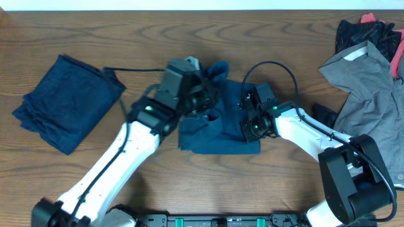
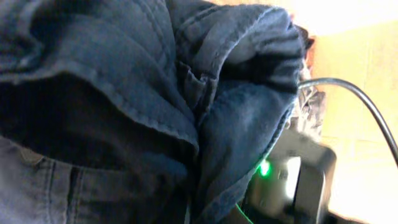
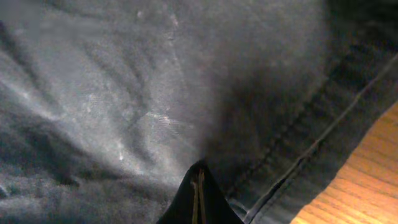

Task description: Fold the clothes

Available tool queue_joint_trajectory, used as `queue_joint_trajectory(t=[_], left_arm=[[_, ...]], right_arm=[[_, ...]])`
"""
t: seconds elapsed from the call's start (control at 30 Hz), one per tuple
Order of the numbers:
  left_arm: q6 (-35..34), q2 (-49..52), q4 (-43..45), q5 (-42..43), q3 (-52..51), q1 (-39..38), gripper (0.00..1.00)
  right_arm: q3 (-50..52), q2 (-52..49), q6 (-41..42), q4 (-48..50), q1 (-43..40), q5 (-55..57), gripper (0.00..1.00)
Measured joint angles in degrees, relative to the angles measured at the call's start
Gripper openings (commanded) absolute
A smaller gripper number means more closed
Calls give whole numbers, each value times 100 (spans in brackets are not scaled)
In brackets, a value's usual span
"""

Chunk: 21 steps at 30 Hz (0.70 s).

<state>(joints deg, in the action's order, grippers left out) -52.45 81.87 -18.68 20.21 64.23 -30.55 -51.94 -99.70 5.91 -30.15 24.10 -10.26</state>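
A dark navy denim-like garment [image 1: 218, 129] lies bunched at the table's middle. My left gripper [image 1: 205, 94] is at its upper left, where a fold of it [image 1: 218, 69] stands raised. In the left wrist view the navy fabric [image 2: 155, 93] fills most of the frame and hides the fingers. My right gripper [image 1: 246, 113] is on the garment's right part. Its fingers [image 3: 198, 186] are shut together with their tips against the navy cloth [image 3: 124, 93], near a stitched hem [image 3: 323, 137]. A second navy garment [image 1: 66, 104] lies folded at the left.
A grey collared shirt [image 1: 366, 82] lies spread at the right edge. Black and coral-red items [image 1: 372, 31] are heaped at the back right. The right arm with its green light [image 2: 264, 168] shows in the left wrist view. Black cables [image 1: 271, 66] loop above the garment.
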Motion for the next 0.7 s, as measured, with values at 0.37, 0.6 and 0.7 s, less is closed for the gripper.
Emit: queue_joint_trajectory(t=[0.37, 0.6, 0.7], left_arm=[[-422, 960, 857, -264, 2, -365, 6], [-476, 1021, 863, -262, 2, -376, 6], [-476, 1021, 861, -260, 2, -376, 6]], right_arm=[[0, 2, 129, -2, 160, -17, 1], [-52, 2, 151, -203, 155, -37, 6], [-245, 2, 153, -833, 72, -17, 8]])
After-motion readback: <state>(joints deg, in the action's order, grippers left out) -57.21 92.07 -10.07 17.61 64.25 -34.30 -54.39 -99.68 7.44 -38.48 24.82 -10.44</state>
